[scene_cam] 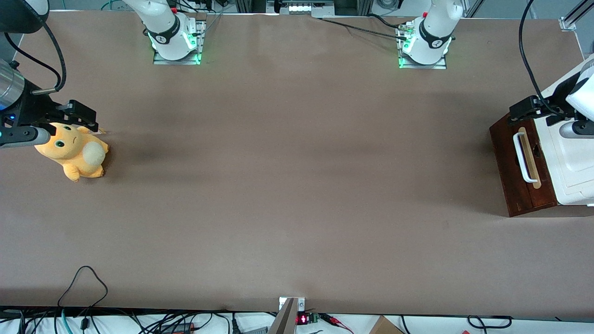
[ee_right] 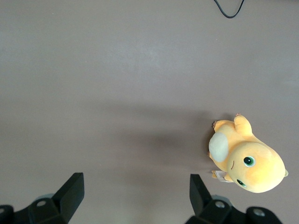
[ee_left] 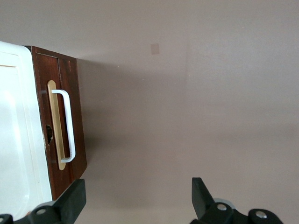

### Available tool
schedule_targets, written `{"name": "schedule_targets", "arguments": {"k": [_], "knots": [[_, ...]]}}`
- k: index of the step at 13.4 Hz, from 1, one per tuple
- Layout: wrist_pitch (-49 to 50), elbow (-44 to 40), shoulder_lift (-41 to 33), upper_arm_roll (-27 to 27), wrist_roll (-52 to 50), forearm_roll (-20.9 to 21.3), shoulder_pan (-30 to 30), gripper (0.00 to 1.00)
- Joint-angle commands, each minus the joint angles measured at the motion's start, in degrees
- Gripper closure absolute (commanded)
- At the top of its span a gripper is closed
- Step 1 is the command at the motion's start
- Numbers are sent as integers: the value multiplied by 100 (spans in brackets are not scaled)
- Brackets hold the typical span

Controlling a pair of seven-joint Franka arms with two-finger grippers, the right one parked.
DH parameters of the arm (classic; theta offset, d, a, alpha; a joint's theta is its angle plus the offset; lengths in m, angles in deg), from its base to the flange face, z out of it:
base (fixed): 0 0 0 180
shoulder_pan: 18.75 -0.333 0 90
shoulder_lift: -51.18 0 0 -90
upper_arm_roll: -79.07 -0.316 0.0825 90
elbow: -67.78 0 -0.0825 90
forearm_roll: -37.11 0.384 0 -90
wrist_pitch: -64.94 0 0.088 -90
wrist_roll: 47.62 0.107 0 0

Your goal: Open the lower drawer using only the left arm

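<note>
- Lower drawer (scene_cam: pixel 522 167) with its dark red-brown wooden front sits closed in the cabinet at the working arm's end of the table, facing the table's middle.
- Its white loop handle (scene_cam: pixel 521 157) runs along a pale wood strip (scene_cam: pixel 530 157) on that front, untouched.
- Cream-white moulded top panel (scene_cam: pixel 568 160) covers the cabinet above the drawer.
- Small black two-finger gripper (scene_cam: pixel 526 109) of the glossy white left arm (scene_cam: pixel 573 97) hovers over the cabinet's corner farther from the front camera, above the handle and apart from it; the wrist view shows its fingers (ee_left: pixel 70 201) spread wide, grasping nothing.
- Brown table surface (scene_cam: pixel 297 185) stretches toward the parked arm's end, where an orange plush toy (scene_cam: pixel 74 150) lies.
</note>
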Motion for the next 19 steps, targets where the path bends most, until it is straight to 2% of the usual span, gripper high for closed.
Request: {"name": "schedule_targets", "arguments": {"k": [1,9,12,15,19], "knots": [[245,-139,46,-24,126,-119,8,0],[272,-139,134,-16,170,-128,17,0],[289,-139,327,90,99,73,35,0],[289,-86,477,659,-460,1511,35,1],[290,238,731,1248,-1279,2848,26,2]]}}
